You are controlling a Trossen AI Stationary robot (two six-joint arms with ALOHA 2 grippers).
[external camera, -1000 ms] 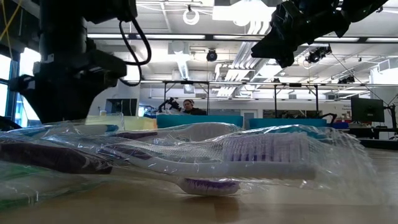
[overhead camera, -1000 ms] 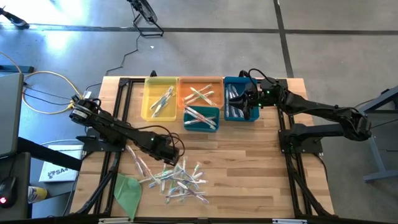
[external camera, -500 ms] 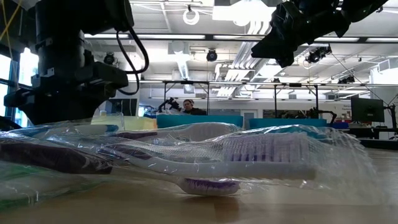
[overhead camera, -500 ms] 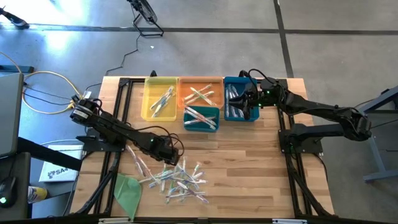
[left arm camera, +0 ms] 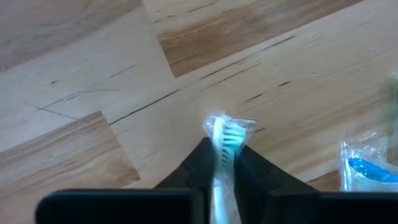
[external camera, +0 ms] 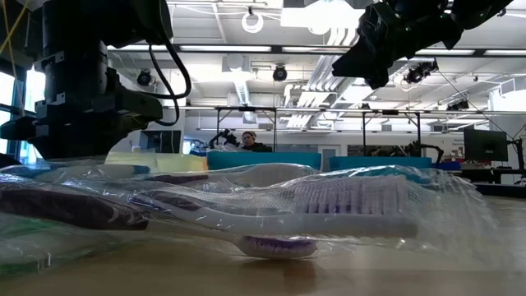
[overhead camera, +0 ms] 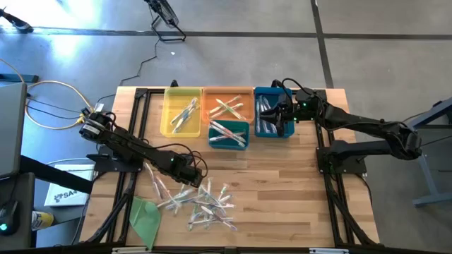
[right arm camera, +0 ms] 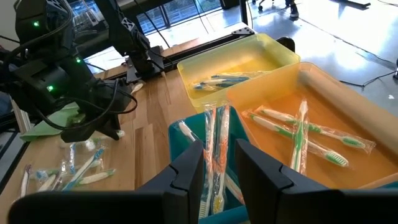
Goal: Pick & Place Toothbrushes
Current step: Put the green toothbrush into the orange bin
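The tabletop (overhead camera: 282,183) is a pale plank surface on a black frame, standing on a grey concrete floor (overhead camera: 233,49) crossed by dark seams. Across its 12 o'clock edge sits a row of bins: a yellow bin (overhead camera: 182,111), an orange bin (overhead camera: 227,104), a small teal bin (overhead camera: 228,133) just below the orange one, and a blue bin (overhead camera: 270,120), each holding a few toothbrushes. The loose toothbrushes (overhead camera: 201,203) lie scattered in clear wrappers toward 6 o'clock, with a green sheet (overhead camera: 145,217) at about 7 o'clock. The left tool (overhead camera: 192,178) is down at the pile's upper edge, its fingers closed on a wrapped green-bristled toothbrush (left arm camera: 225,140) just above the bare wood. The right tool (overhead camera: 281,115) hovers over the blue bin at 1 o'clock, fingers (right arm camera: 186,177) slightly parted and holding nothing. Beyond the tabletop is a large hall with ceiling lights (external camera: 345,33), railings and a seated person (external camera: 249,141) far off.
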